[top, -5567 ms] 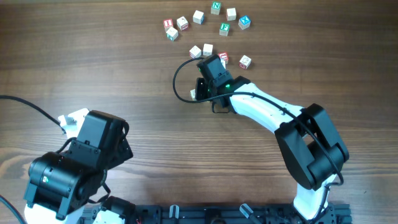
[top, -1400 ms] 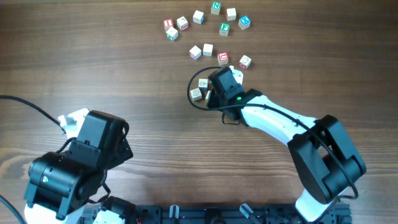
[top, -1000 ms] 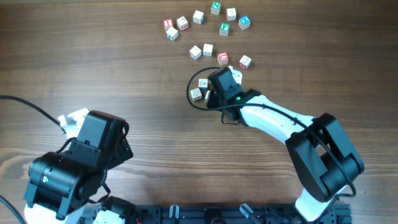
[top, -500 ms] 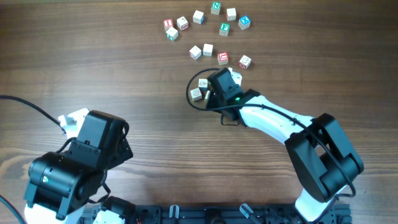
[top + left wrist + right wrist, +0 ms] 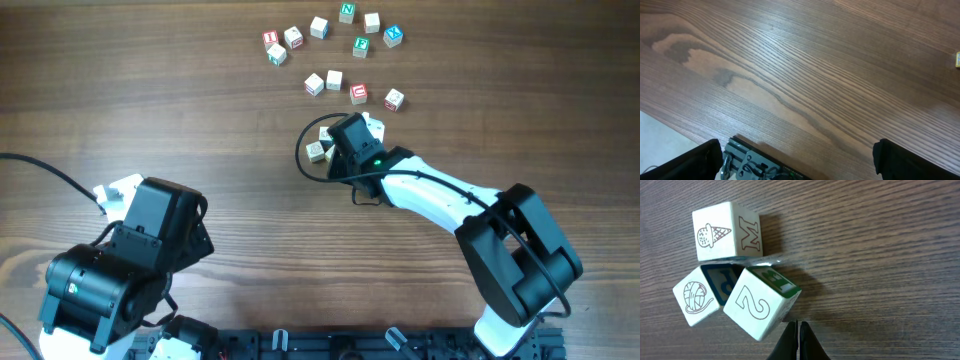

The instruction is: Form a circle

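Compared with half a second back, the right gripper has slid slightly toward the table's far-left, its black cable loop shifted with it; a white cube still shows just right of the gripper head, about as much as before. The two cubes at the gripper's left stay put, and the far cluster has not moved. Left arm unchanged, parked at the near-left corner of the table. Right gripper fingers pressed together, nothing between them, tips just touching or nearly touching the nearest block. Left gripper jaws stand wide apart over bare wood, holding nothing. No ring formed: alphabet cubes lie in a loose arc toward the far edge, centre-right, with a second short row nearer, then the few at the gripper. Pieces are pale wood with coloured letters. Wrist view: three cubes bunched, touching. M cube, brown "M" on one side, ice-cream cone outline on top. Yarn-ball cube, blue "P" on its side. Tilted "2" cube, green-bordered side with a white letter, cannot read it surely. Overhead, readable: green "N", green "E", red "C", blue "X".
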Tool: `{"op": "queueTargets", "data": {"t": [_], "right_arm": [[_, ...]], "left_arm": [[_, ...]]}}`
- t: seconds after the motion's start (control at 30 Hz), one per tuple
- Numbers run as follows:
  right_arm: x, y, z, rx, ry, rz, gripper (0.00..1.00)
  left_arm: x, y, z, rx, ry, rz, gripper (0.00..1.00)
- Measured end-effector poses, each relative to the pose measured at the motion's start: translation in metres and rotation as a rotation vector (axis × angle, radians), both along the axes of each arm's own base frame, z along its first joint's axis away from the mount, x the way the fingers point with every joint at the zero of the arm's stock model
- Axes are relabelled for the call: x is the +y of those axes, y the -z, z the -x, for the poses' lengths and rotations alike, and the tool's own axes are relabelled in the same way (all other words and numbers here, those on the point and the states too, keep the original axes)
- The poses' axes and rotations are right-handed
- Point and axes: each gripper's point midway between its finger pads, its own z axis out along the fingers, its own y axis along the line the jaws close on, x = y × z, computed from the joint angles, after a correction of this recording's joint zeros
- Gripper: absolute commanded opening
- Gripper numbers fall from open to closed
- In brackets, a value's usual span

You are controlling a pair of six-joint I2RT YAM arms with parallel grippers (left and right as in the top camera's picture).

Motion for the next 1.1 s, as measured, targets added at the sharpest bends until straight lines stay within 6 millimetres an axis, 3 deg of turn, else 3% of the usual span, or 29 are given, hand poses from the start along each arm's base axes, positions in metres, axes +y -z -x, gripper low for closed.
{"op": "queueTargets", "data": {"t": [1.1], "right_arm": [[0.000, 0.003, -0.012, -0.049, 0.024, 0.008, 0.05]], "left_arm": [[0.000, 0.000, 0.000, 0.000, 0.000, 0.000, 1.00]]}}
